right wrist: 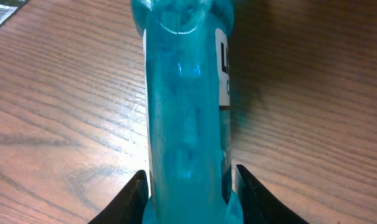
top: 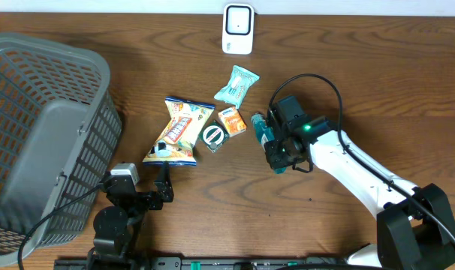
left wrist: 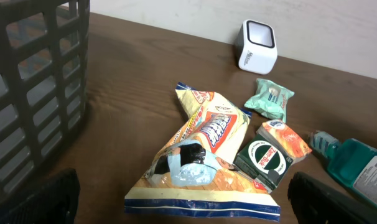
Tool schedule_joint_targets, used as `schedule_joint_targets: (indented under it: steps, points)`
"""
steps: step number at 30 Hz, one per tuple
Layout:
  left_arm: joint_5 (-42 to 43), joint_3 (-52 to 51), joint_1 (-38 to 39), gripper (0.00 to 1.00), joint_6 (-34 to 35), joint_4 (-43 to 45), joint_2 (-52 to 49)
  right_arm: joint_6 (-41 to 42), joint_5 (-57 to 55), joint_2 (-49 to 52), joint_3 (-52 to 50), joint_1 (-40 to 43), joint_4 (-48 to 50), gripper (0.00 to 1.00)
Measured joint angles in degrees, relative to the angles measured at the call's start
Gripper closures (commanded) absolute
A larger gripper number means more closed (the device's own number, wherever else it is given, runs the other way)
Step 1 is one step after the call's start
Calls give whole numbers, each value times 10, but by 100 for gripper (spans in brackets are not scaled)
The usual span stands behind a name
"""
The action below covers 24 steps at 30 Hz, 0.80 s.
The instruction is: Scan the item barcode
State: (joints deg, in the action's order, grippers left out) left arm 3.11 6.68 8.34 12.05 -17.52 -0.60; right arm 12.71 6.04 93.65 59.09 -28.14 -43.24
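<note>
A blue-green mouthwash bottle [right wrist: 185,106] lies on the wooden table, with its label partly in sight. My right gripper [right wrist: 188,202] straddles its lower end, and a thin gap shows beside the right finger, so the jaws stand open around it. From overhead the bottle [top: 260,129] lies mostly under that gripper [top: 277,150]. The white scanner [top: 237,28] stands at the table's far edge. My left gripper [left wrist: 185,208] hovers wide open just short of a chips bag [left wrist: 204,149], holding nothing.
A grey basket [top: 40,135] fills the left side. Between the arms lie the chips bag [top: 181,131], a dark green box [top: 212,136], an orange packet [top: 231,121] and a mint-green packet [top: 236,85].
</note>
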Motion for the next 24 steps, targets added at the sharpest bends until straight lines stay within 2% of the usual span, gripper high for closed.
schedule_joint_targets:
  steps: [8, 17, 18, 19, 21, 22, 24]
  points:
    - [0, 0, 0, 2, 0, 0, 0, -10, -1, 0, 0, 2, -6, 45]
    - [0, 0, 0, 2, 0, 0, 0, -23, -3, 0, 0, 2, -17, 45]
    - [0, 0, 0, 2, 0, 0, 0, -23, -3, 0, 0, 2, -16, 39]
    - [0, 0, 0, 2, 0, 0, 0, -24, -3, 0, 0, 2, -15, 25]
    - [0, 0, 0, 2, 0, 0, 0, -24, 3, 0, 0, 2, -10, 4]
    - [0, 0, 0, 2, 0, 0, 0, -26, 8, 0, 0, 2, -8, 1]
    - [0, 0, 0, 2, 0, 0, 0, -28, 24, 0, 1, 2, -6, 1]
